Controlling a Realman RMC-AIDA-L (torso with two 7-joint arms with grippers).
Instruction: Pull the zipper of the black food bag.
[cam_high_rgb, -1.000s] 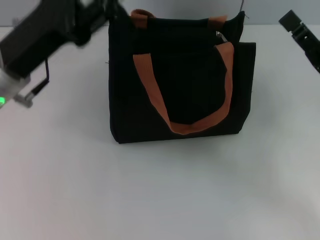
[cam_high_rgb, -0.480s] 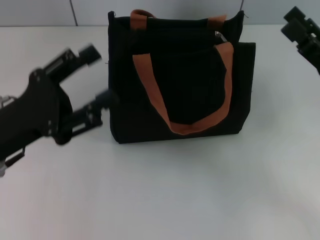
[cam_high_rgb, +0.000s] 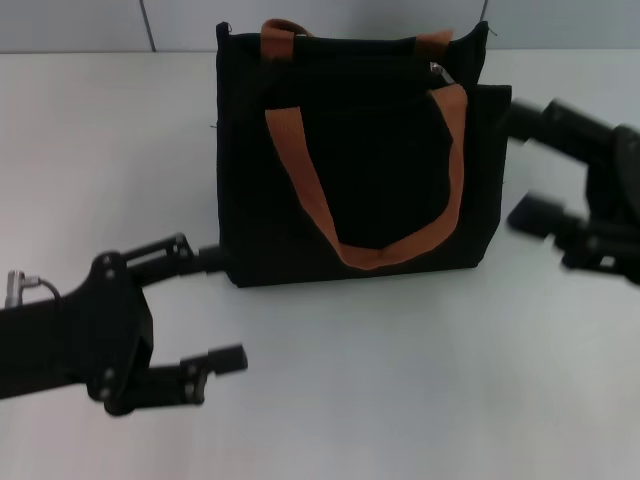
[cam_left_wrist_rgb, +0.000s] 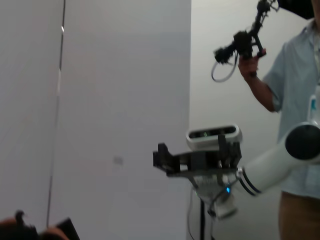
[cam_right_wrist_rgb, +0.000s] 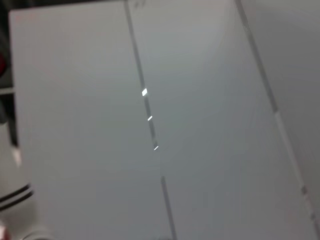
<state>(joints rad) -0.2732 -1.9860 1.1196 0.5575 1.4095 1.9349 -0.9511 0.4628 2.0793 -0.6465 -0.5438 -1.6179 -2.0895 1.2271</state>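
Black food bag (cam_high_rgb: 360, 160) stood upright on the white tabletop (cam_high_rgb: 400, 390), toward the far middle of the head view, broad face to the camera. Long axis ran left-right, top edge along the far side. Two orange-brown handles: the near one (cam_high_rgb: 375, 245) hung down the front face in a U, the far one (cam_high_rgb: 285, 28) showed only as short bits at the top edge. No logo, label or writing readable on the bag. The zipper (cam_high_rgb: 438, 70) was a small silvery glint at the top edge near the bag's right corner, beside the near handle's right end; which way the pull pointed could not be told.

Left tool (cam_high_rgb: 205, 310) sat low over the tabletop at the bag's front-left corner, fingers spread wide, holding nothing; the upper fingertip (cam_high_rgb: 208, 258) was at or just beside the bag's lower left edge, the other one well clear toward the camera. Right tool (cam_high_rgb: 525, 165) was just right of the bag, fingers also wide apart and empty, upper finger close to the bag's right side.

Left wrist view showed a wall, a person (cam_left_wrist_rgb: 295, 95) holding a handheld device (cam_left_wrist_rgb: 245, 40), and the right tool farther off. Right wrist view showed grey wall panels (cam_right_wrist_rgb: 150, 125) and part of a white robot arm at the left edge.
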